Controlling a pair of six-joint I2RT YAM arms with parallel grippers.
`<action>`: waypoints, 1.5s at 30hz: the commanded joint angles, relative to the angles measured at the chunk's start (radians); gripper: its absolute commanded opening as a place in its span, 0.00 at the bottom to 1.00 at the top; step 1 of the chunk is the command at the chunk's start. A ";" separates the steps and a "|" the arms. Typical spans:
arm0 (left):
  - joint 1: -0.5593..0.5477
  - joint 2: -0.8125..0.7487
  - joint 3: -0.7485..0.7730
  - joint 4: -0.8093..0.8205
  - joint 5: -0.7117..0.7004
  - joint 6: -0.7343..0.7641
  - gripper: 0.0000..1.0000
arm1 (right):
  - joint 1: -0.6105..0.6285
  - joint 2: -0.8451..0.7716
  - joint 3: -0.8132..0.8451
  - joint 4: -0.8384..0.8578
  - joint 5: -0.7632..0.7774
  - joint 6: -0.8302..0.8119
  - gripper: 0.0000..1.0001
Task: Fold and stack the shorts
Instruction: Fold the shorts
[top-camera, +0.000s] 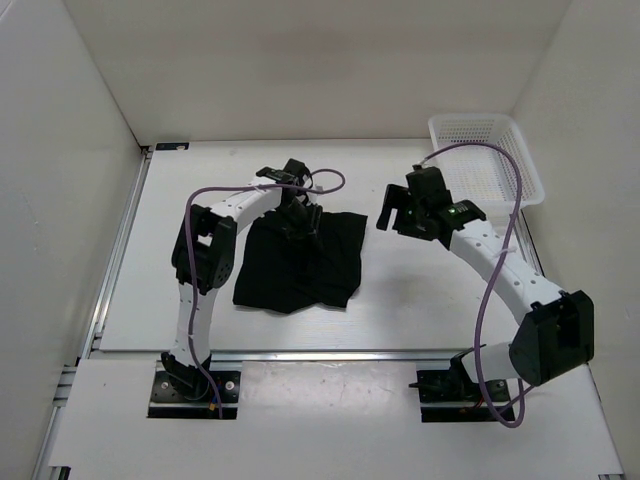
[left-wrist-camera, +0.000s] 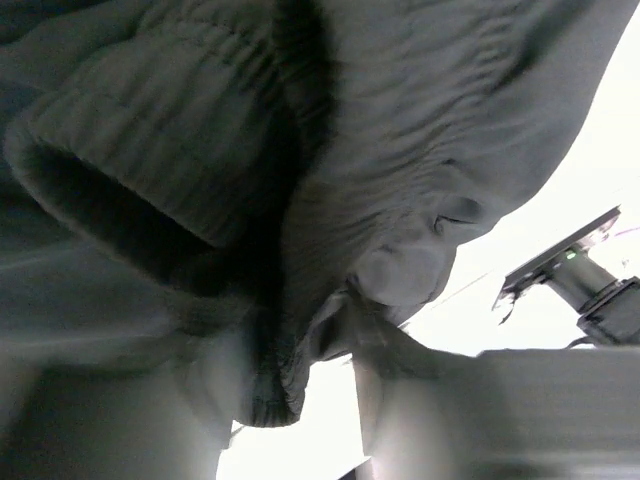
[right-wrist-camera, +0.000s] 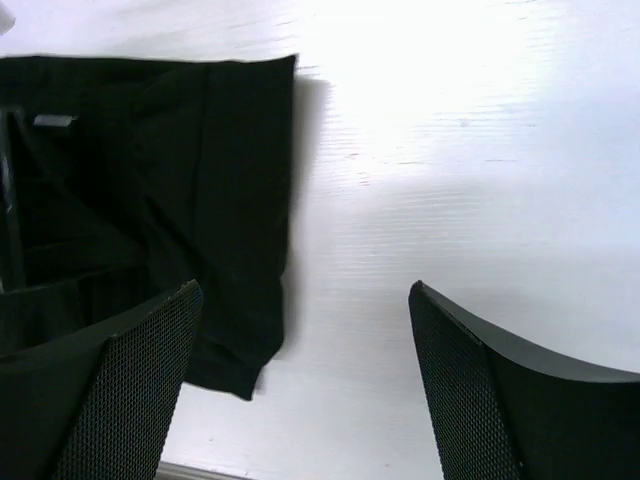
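The black shorts (top-camera: 300, 260) lie loosely folded in the middle of the white table. My left gripper (top-camera: 296, 218) is down at their far edge. In the left wrist view the ribbed waistband fabric (left-wrist-camera: 300, 180) fills the frame, and a bunch of it lies between my blurred, closing fingers (left-wrist-camera: 420, 390). My right gripper (top-camera: 393, 210) hovers open and empty just right of the shorts. The right wrist view shows its mesh-padded fingers (right-wrist-camera: 470, 400) wide apart over bare table, with the shorts' right edge (right-wrist-camera: 200, 200) at the left.
A white plastic mesh basket (top-camera: 485, 160) stands at the far right corner of the table. White walls enclose the table on three sides. A metal rail (top-camera: 120, 250) runs along the left edge.
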 joint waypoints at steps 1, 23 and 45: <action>-0.023 -0.003 0.025 0.010 0.021 0.008 0.42 | -0.044 -0.036 -0.019 -0.043 0.017 -0.033 0.88; 0.153 -0.405 -0.099 -0.118 -0.093 -0.053 0.11 | -0.140 -0.131 -0.028 -0.094 -0.001 -0.100 0.90; 0.268 -0.673 -0.318 -0.035 -0.173 -0.179 0.11 | 0.172 0.539 0.443 0.026 -0.635 -0.298 1.00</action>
